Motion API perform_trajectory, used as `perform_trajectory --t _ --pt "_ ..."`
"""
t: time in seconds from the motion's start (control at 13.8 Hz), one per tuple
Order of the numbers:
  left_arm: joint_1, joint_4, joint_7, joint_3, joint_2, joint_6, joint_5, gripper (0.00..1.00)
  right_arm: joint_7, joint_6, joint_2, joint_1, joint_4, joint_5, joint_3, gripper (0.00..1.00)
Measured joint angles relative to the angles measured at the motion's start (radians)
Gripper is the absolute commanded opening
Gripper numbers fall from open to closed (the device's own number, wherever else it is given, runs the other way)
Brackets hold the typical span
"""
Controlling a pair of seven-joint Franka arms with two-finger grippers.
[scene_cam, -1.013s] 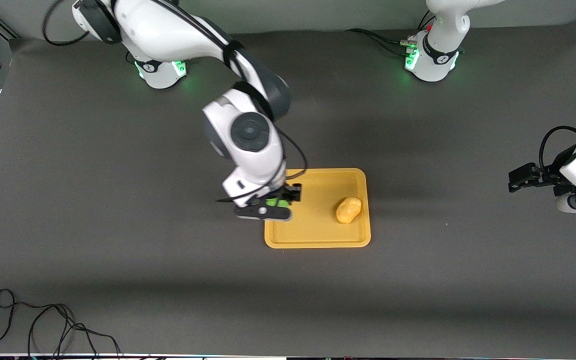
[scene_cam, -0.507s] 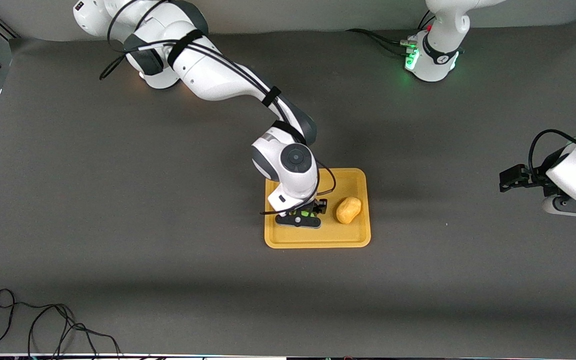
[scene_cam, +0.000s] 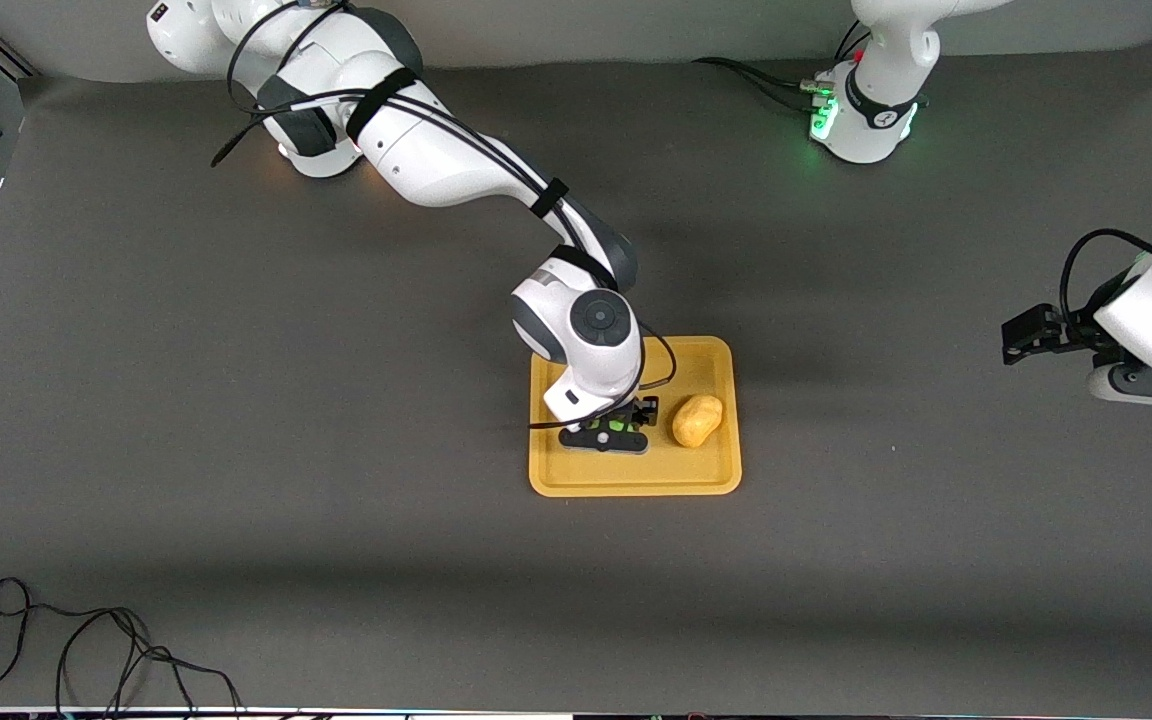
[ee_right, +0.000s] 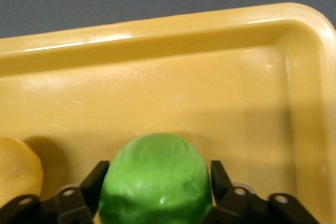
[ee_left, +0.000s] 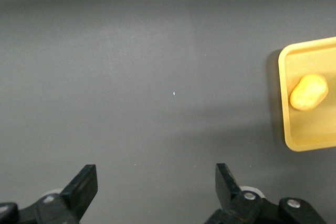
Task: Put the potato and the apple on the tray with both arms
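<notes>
The flat rectangular orange-yellow plastic tray [scene_cam: 636,475] with rounded corners and a low rim lies near the middle of the dark grey table [scene_cam: 236,450]. The right gripper [scene_cam: 608,432] is down inside the tray. Between its black fingers [ee_right: 92,182] sits the small round bright green apple [ee_right: 156,179], low over the tray floor; whether it rests on the floor I cannot tell. In the right wrist view the fingers flank the apple closely on both sides, but I cannot tell whether they press it or have let go.

The lumpy oval yellow-orange potato [scene_cam: 697,420] lies on the tray just beside the apple, toward the left arm's end, apart from it.

The left arm waits. The left gripper [ee_left: 155,182] hangs over bare table toward its own end, well apart from the tray, jaws spread wide and empty.
</notes>
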Motion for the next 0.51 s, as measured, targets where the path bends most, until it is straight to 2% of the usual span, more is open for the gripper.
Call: perform_trajectory --t 0.22,0.51 --pt "0.001 -0.007 0.020 0.002 -0.005 0.002 0.000 1.00 0.000 -0.058 -0.019 0.000 0.036 -0.001 -0.005 1.00" --pt "0.001 -0.007 0.026 0.002 -0.002 0.010 0.000 1.00 0.000 -0.299 -0.171 -0.030 0.072 -0.001 -0.013 1.00"
